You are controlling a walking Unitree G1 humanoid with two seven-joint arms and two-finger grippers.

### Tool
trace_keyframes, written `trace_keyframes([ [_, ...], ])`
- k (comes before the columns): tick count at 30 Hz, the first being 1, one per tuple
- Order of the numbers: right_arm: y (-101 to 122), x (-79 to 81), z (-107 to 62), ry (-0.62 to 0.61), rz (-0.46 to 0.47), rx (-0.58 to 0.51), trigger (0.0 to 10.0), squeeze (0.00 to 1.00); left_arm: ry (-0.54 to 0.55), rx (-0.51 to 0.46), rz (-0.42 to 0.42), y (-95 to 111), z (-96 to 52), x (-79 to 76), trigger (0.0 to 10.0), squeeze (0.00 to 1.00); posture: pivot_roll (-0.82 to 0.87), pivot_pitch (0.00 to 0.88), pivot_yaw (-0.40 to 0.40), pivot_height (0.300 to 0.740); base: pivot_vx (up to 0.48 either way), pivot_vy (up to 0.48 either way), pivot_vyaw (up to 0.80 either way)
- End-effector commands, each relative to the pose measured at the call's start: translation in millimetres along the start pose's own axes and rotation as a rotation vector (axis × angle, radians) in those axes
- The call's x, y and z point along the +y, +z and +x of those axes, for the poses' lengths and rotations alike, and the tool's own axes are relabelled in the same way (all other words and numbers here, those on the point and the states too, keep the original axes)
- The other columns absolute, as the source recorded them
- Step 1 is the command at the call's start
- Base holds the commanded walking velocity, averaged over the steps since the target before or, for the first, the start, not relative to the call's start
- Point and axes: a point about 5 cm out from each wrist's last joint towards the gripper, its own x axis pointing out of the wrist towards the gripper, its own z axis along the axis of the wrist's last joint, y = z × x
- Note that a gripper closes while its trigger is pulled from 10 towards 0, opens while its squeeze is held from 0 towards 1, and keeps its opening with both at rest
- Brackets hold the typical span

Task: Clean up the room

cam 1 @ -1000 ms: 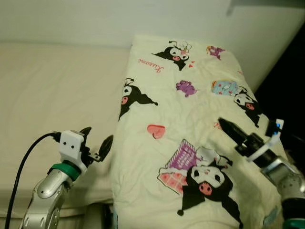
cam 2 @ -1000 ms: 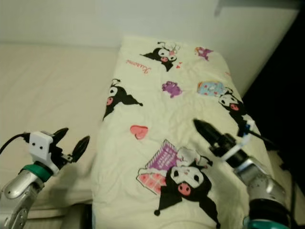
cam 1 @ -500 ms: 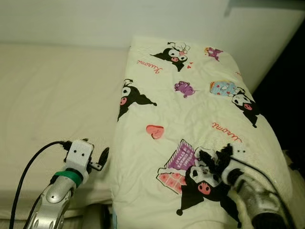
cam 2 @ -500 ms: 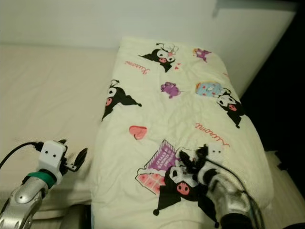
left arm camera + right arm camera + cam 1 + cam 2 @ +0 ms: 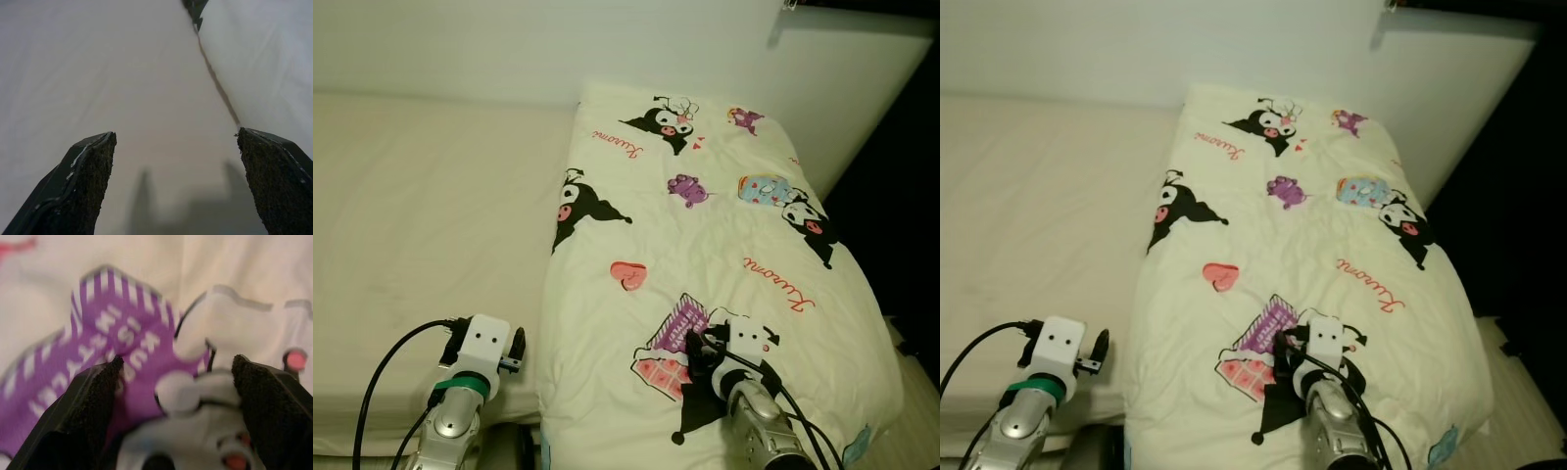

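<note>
Cream bed sheet (image 5: pixel 421 225) bare | printed quilt (image 5: pixel 705 245) lies flat on the bed's right half | right gripper (image 5: pixel 173 382), raised over the quilt 1 s ago, now drawn low over its purple print, fingers parted, nothing held | left gripper (image 5: pixel 176 161) lowered beside quilt edge, fingers spread, unladen | quilt judged about to be gripped, smoothing likely not done

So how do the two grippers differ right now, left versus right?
The left gripper hangs over the plain cream mattress, beside the quilt's edge; the right gripper hangs over the cartoon-print quilt, pointing at its purple patch. The left sits nearer the bed's front edge. Both are open and hold nothing.
</note>
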Motion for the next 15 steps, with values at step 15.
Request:
trace_keyframes([
  [15,-2.4,2.1,-0.9,-0.044,0.002,-0.042,10.0,0.0,0.035,0.018,-0.018,-10.1,0.7,-1.3,10.0,0.0,0.08,0.0,-0.029,0.685,0.0,0.0,0.0],
])
